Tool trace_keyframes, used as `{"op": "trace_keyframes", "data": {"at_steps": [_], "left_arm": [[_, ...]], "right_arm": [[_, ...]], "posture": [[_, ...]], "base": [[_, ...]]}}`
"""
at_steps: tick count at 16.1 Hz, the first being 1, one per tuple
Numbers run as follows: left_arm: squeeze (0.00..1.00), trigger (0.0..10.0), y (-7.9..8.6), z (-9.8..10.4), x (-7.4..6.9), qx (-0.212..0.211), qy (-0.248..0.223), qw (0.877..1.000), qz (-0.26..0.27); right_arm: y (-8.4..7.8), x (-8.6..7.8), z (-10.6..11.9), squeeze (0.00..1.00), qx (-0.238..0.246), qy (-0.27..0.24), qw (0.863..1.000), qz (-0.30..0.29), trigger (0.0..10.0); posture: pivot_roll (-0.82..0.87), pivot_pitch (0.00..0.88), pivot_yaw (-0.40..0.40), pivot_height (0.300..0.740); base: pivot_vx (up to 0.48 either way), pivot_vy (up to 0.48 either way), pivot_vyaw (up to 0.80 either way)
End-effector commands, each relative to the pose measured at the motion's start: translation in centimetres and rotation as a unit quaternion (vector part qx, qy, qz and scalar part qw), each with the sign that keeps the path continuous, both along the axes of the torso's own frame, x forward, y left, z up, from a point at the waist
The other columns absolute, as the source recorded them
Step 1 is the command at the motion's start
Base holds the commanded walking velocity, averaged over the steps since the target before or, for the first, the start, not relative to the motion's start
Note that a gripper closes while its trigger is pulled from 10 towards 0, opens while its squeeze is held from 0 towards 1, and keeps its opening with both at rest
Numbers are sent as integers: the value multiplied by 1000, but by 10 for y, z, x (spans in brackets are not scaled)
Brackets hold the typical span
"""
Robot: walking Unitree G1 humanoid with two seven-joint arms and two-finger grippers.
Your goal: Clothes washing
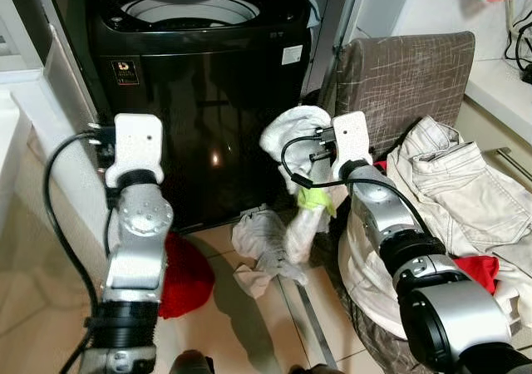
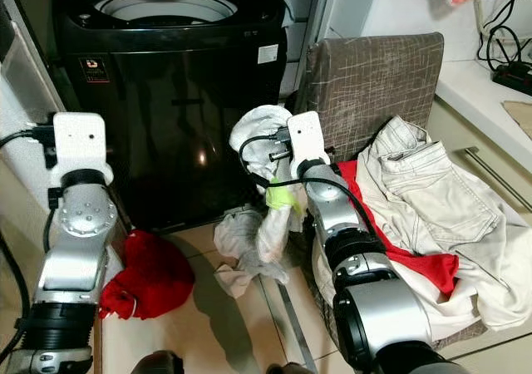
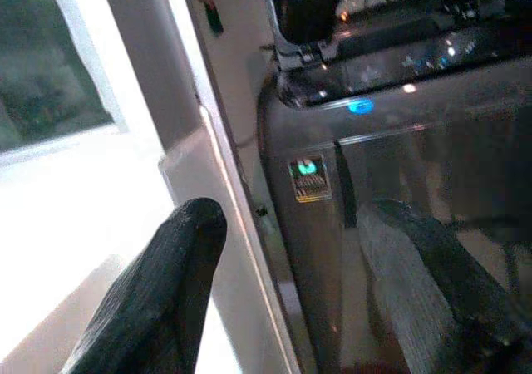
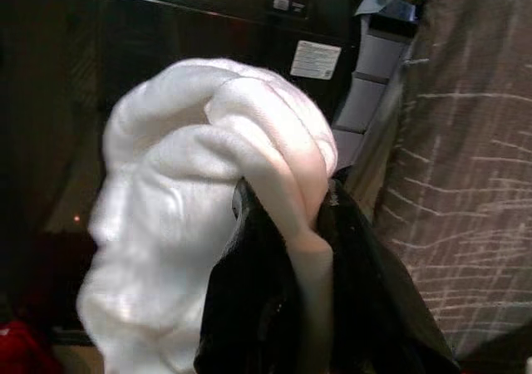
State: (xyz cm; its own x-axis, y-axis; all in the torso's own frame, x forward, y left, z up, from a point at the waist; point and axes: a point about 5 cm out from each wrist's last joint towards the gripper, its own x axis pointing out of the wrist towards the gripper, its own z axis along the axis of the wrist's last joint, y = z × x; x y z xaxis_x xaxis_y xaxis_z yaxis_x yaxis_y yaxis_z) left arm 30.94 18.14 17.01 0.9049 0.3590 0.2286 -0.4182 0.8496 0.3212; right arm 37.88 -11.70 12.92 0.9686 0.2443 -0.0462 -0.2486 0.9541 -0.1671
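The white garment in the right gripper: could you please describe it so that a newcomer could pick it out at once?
Start at the black top-loading washing machine. In front of it, beside the brown chair, the right gripper is shut on the white garment, held bunched in the air and trailing to the floor. Unlike the beige trousers on the chair and the red cloth on the floor, it is lifted.

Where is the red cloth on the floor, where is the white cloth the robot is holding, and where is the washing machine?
red cloth [image 2: 154, 276], right eye view, middle of the heap on the floor.
white cloth [image 4: 191, 199], right wrist view, the bunched part above the right tool's fingers.
washing machine [image 1: 208, 100], left eye view, its black front panel.
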Motion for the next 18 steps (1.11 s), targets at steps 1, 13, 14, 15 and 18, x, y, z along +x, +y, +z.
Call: {"op": "trace_keyframes", "data": {"at_steps": [1,13,14,15,18], "left_arm": [[0,10000,-5,-11,-1,-3,26,1000,-13],[0,10000,-14,-53,-20,29,104,994,-23],[0,10000,-10,-54,-21,5,105,994,-13],[0,10000,-8,-53,-22,6,101,995,-5],[0,10000,-5,-48,-20,13,90,996,17]], "right_arm": [[-2,1,4,0,12,-10,1000,-2,10000],[-23,-18,-27,0,45,18,999,16,10000],[-20,-17,-26,0,56,17,998,22,10000],[-13,-17,-22,0,56,7,997,44,10000],[9,-17,-21,0,57,15,994,87,10000]], "posture": [[59,16,-72,740],[42,0,-91,740],[49,0,-94,740],[53,0,-96,740],[82,0,-126,740]], "base": [[0,0,475],[0,-160,107],[0,0,0],[0,0,0],[0,0,0]]}}
